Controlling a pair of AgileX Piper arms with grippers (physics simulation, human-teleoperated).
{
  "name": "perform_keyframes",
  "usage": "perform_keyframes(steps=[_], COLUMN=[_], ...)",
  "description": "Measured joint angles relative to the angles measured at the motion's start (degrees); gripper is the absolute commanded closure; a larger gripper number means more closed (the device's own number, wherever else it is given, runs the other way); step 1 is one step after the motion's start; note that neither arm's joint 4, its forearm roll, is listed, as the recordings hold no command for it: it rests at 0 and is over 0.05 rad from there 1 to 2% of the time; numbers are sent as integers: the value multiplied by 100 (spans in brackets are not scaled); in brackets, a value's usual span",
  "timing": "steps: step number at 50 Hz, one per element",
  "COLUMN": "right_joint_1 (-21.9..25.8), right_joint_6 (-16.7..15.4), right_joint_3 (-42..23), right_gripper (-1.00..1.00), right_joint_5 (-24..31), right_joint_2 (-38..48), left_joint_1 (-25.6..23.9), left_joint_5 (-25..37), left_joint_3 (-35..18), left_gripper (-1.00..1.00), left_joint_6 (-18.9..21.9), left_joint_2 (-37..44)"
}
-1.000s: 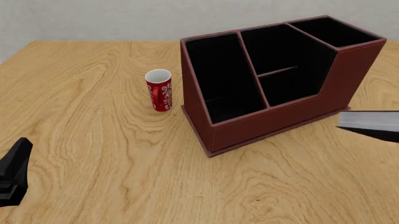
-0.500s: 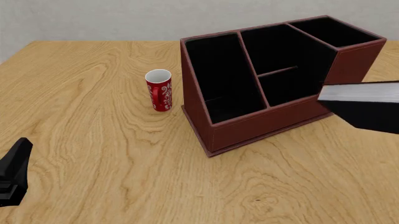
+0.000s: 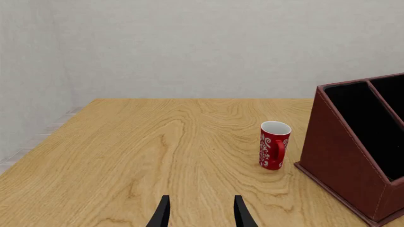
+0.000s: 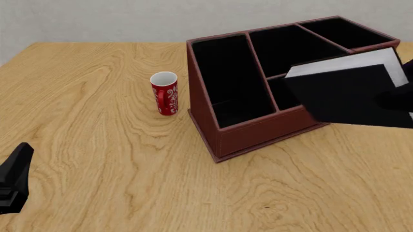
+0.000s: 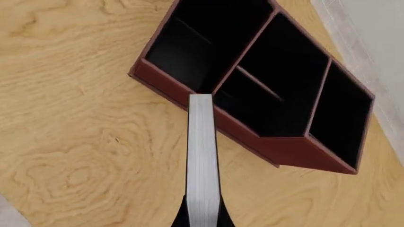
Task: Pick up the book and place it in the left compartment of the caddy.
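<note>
The black book (image 4: 348, 94) with its white page edge hangs tilted in the air over the front right part of the caddy (image 4: 258, 131). My right gripper (image 5: 203, 216) is shut on the book (image 5: 202, 156), its page edge pointing at the caddy (image 5: 284, 146). The left compartment (image 4: 229, 77) is a long black slot at the sloped end, and the left compartment (image 5: 198, 47) holds nothing. My left gripper (image 3: 200, 216) is open and low over the table near the front left, with nothing between its fingers. In the front view the left gripper (image 4: 13, 181) shows at the edge.
A red-and-white patterned cup (image 4: 164, 94) stands upright just left of the caddy; the cup (image 3: 274, 145) is well ahead of the left gripper. The wooden table (image 4: 96, 135) ends at a grey wall behind the caddy.
The book has risen and moved left from the table's right edge to over the caddy's front right part, tilting so its black cover shows. The left arm has not moved.
</note>
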Motion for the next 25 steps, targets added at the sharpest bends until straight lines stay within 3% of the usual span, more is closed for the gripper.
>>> perform_keyframes(steps=[16, 25], right_joint_1=[947, 1249], right_joint_6=[1396, 2011], right_joint_3=[-951, -1472], right_gripper=[100, 100], right_joint_5=[0, 0], right_joint_2=[948, 1366], left_joint_1=[0, 0], left_joint_5=[0, 0], left_joint_3=[0, 0], left_gripper=[-100, -100], left_joint_6=[0, 0], left_joint_2=[0, 0])
